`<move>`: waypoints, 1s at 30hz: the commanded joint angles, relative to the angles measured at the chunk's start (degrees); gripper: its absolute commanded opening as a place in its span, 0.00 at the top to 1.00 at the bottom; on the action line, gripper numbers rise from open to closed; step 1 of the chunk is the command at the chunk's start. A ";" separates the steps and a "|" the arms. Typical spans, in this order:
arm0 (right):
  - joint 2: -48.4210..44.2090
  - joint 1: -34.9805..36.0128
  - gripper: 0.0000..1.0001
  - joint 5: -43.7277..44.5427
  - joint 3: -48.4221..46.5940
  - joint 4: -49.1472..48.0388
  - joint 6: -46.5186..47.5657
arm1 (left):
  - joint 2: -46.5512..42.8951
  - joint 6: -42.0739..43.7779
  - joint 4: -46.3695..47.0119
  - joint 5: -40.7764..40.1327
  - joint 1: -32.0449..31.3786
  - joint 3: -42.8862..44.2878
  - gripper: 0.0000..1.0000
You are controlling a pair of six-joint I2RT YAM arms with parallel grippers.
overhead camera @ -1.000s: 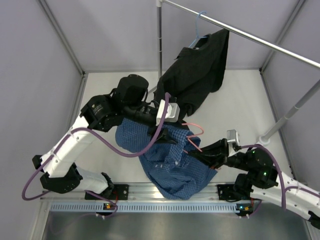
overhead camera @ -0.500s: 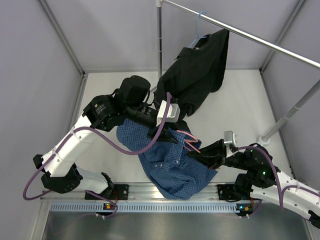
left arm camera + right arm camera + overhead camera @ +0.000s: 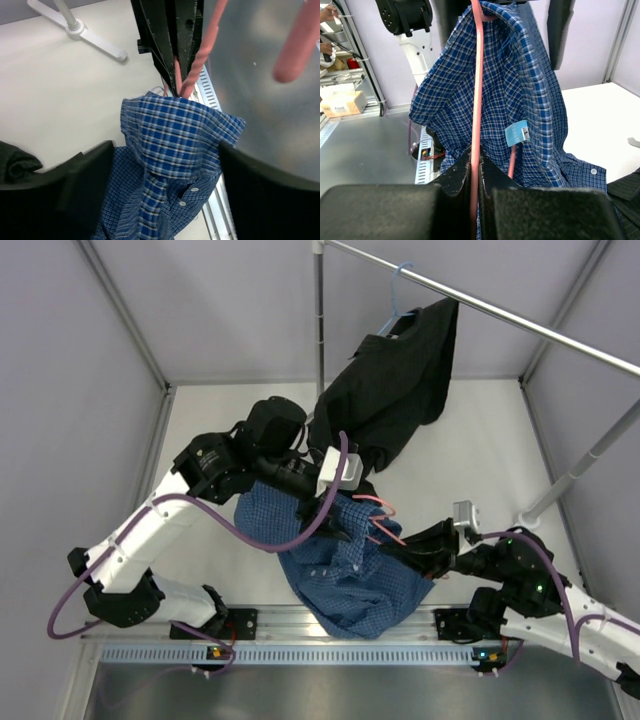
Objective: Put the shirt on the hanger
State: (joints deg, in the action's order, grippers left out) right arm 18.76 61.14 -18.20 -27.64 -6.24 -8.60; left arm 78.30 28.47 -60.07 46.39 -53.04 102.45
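Note:
The blue checked shirt (image 3: pixel 345 575) hangs in the air near the table's front, draped over the pink hanger (image 3: pixel 383 523). My right gripper (image 3: pixel 395 550) is shut on the hanger's wire (image 3: pixel 476 90), and the shirt (image 3: pixel 520 85) falls around that wire. My left gripper (image 3: pixel 345 523) is above the collar. In the left wrist view its jaws stand wide apart on either side of the collar (image 3: pixel 170 135), and the hanger's twisted neck (image 3: pixel 192 75) comes out of the collar's top. The hanger's lower part is hidden inside the shirt.
A black shirt (image 3: pixel 395 380) hangs on a light blue hanger (image 3: pixel 398 295) from the metal rail (image 3: pixel 520 320) at the back. The rack's upright pole (image 3: pixel 319 320) stands behind my left arm, and its foot (image 3: pixel 85 35) lies on the table. Walls enclose three sides.
My left arm has come down slightly. The hanger's hook has dropped a little. My right gripper keeps its hold on the hanger.

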 commanded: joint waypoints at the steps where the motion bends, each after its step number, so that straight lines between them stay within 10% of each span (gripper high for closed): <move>1: 0.48 0.99 1.00 -0.61 -4.44 -3.43 0.96 | 0.10 0.19 1.79 0.02 0.04 2.66 0.04; 17: -1.89 1.08 1.00 -1.93 -2.95 -3.60 0.95 | -2.89 -0.61 5.84 -0.34 0.04 0.91 0.02; 20: -2.59 1.08 1.00 -2.02 -2.68 -3.43 0.95 | -2.80 -0.52 5.93 1.33 0.04 0.38 0.17; 22: -2.94 0.99 1.00 -2.11 -2.77 -3.17 0.95 | -2.45 -0.61 5.85 1.86 0.04 0.11 0.47; 30: -0.66 1.08 1.00 -2.72 -4.62 -2.11 1.66 | -1.31 -0.78 5.85 4.67 0.04 0.90 0.43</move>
State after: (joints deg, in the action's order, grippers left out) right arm 17.50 61.14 -19.35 -28.67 -5.04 -8.40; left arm 76.88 27.09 -56.71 47.88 -53.01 103.13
